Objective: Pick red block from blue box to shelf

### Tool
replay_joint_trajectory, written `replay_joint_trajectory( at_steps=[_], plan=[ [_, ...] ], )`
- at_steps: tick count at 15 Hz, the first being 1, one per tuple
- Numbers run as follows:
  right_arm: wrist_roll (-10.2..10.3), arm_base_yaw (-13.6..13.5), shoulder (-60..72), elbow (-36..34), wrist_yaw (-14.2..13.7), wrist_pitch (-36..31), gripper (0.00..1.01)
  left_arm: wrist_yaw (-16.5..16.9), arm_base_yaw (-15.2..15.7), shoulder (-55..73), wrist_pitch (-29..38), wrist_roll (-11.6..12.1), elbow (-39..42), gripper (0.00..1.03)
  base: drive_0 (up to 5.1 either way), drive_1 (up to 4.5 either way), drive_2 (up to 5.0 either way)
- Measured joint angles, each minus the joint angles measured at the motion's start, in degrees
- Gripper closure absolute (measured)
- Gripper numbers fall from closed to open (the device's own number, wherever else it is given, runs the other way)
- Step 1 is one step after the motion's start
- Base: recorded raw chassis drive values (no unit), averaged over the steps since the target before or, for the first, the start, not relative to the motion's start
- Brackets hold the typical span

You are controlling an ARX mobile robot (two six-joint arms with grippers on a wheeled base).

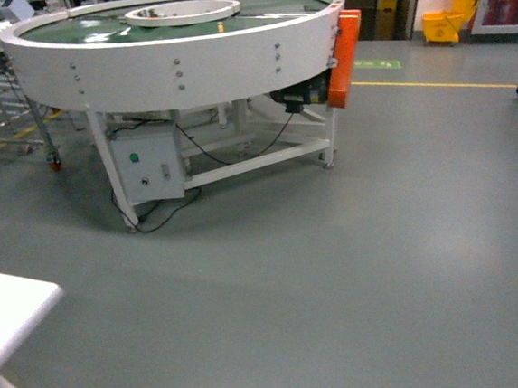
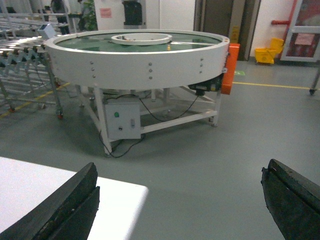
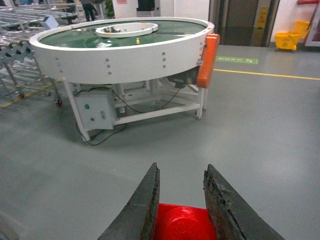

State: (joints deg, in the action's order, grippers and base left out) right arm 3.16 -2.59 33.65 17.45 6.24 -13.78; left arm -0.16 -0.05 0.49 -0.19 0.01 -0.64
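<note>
Right gripper (image 3: 181, 200): fingers closed around the red block (image 3: 182, 224), held between them above grey floor | Left gripper (image 2: 180, 200): jaws spread wide, holding nothing, over a white table (image 2: 30, 185) corner | Ahead: large round white conveyor table (image 1: 174, 52) with an orange panel (image 1: 345, 57); yellow mop bucket (image 1: 451, 21) far right.

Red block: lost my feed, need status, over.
Right tool shut on red block. Left tool open, empty. No blue box in sight. Round conveyor ahead across bare floor.
</note>
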Motion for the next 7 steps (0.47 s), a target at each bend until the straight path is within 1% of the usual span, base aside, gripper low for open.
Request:
replay_joint_trajectory(
  at_steps=[4,7],
  plan=[
    [0.0,0.0,0.0,0.0,0.0,0.0,0.80,0.2,0.0,0.0,0.0,0.0,0.0,0.05,-1.5,-1.49,-1.5],
    [0.0,0.0,0.0,0.0,0.0,0.0,0.80,0.1,0.0,0.0,0.0,0.0,0.0,0.05,2.8,-3.88,-3.9]
  ],
)
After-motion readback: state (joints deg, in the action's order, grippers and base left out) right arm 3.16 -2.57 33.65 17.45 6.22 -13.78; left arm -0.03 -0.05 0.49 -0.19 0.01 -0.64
